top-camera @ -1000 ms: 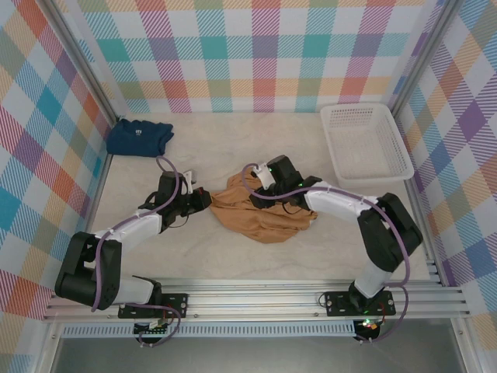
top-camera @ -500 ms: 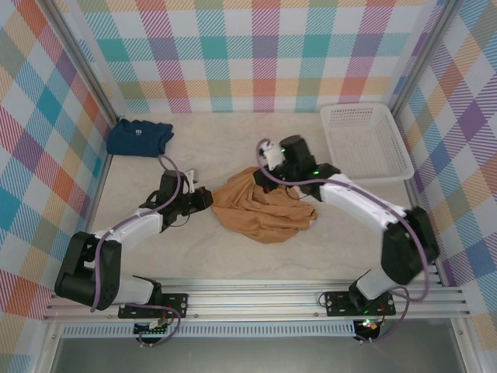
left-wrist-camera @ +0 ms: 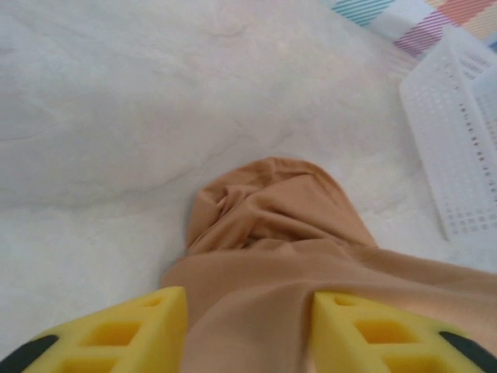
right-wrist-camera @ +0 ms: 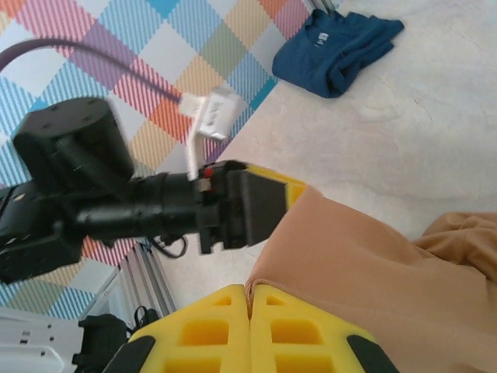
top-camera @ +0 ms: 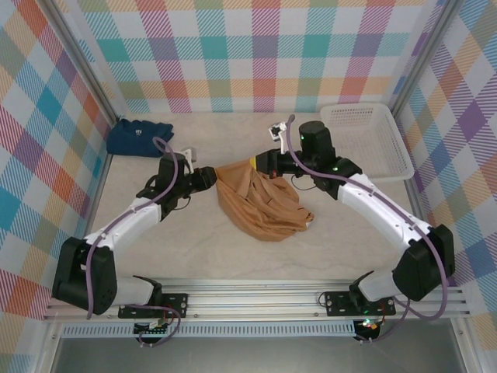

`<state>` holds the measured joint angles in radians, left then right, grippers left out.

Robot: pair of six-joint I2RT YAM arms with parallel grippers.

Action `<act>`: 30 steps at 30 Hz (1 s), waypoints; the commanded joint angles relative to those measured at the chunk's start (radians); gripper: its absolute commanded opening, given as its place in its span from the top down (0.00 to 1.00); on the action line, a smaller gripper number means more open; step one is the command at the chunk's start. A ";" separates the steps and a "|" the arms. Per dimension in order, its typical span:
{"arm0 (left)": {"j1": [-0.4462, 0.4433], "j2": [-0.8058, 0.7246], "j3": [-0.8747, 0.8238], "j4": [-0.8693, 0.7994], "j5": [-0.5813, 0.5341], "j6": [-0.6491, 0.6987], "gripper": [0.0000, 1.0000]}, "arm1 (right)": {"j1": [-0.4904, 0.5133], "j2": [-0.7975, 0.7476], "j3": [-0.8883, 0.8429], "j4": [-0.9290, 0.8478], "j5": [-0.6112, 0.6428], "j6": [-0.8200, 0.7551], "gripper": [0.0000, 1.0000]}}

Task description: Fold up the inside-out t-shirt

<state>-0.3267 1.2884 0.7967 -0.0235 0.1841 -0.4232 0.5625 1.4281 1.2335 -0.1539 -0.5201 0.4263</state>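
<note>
Pale tabletop (right-wrist-camera: 435, 116); right wrist view reveals right gripper (right-wrist-camera: 250, 294) pinching t-shirt (right-wrist-camera: 365, 272).

Obstacles: crumpled tan fabric t-shirt (top-camera: 260, 206), table centre; folded navy-blue shirt (top-camera: 140, 137), far-left corner; white perforated plastic basket (top-camera: 365, 144), far-right corner. Free: bare pale table (top-camera: 194, 249) along near edge, and far strip between navy shirt and basket

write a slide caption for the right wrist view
Right gripper shut on the t-shirt edge, left gripper opposite at the cloth, navy shirt beyond.
</note>
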 commanded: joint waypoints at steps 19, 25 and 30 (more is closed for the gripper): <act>-0.222 0.026 0.099 0.166 0.238 0.230 0.50 | -0.038 0.142 0.054 0.038 -0.214 0.149 1.00; -0.221 0.076 0.133 0.195 0.289 0.209 0.87 | -0.054 0.146 0.055 0.024 -0.212 0.146 1.00; -0.213 0.067 0.118 0.199 0.270 0.161 1.00 | -0.111 0.089 0.047 -0.099 -0.134 0.084 0.76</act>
<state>-0.5419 1.3655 0.9024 0.1303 0.4366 -0.2283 0.4896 1.5658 1.2530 -0.1665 -0.6926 0.5587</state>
